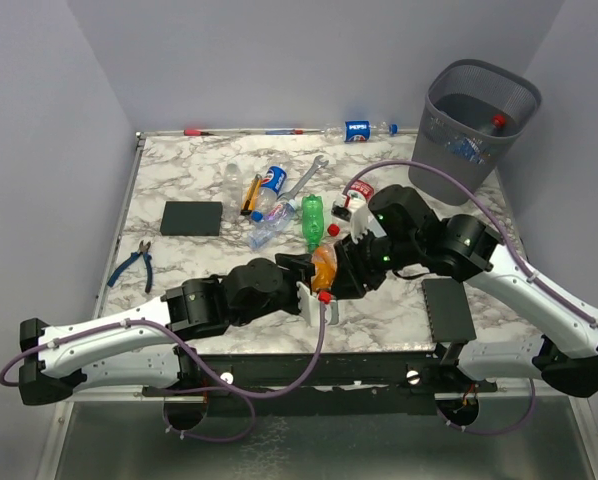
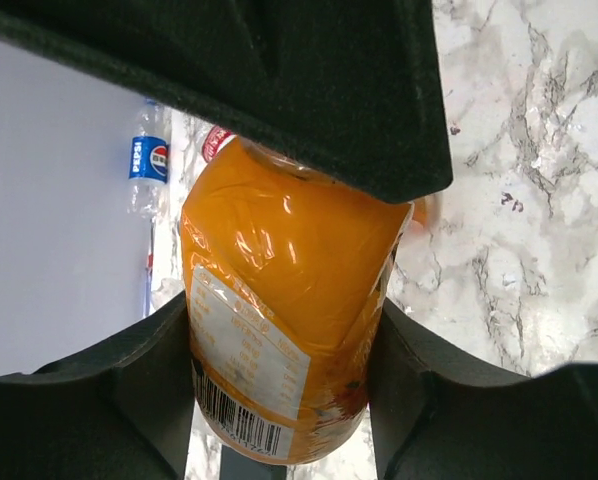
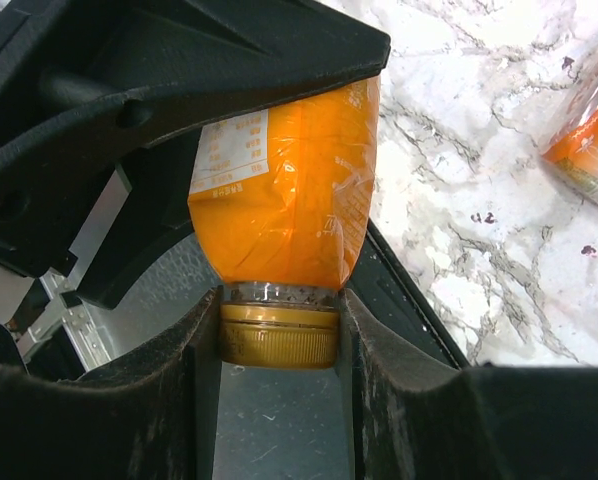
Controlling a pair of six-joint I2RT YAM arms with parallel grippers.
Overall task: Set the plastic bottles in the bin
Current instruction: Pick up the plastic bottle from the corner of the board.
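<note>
Near the surface's [image 1: 179, 265] front edge, the left pincer [image 2: 279, 330] squeezes the orange bottle's [image 1: 324, 268] body, and the right pincer [image 3: 279, 320] is closed on its cap. It is probably light, soft-walled and slick, so the neck grips best. The bin [image 1: 449, 150] stands far right.

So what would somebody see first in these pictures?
Probably the bright orange bottle in the middle of the marble table, squeezed between the left fingers while the right fingers hug its cap. After that, the tall grey mesh bin at the far right corner, with bottles already inside.
</note>
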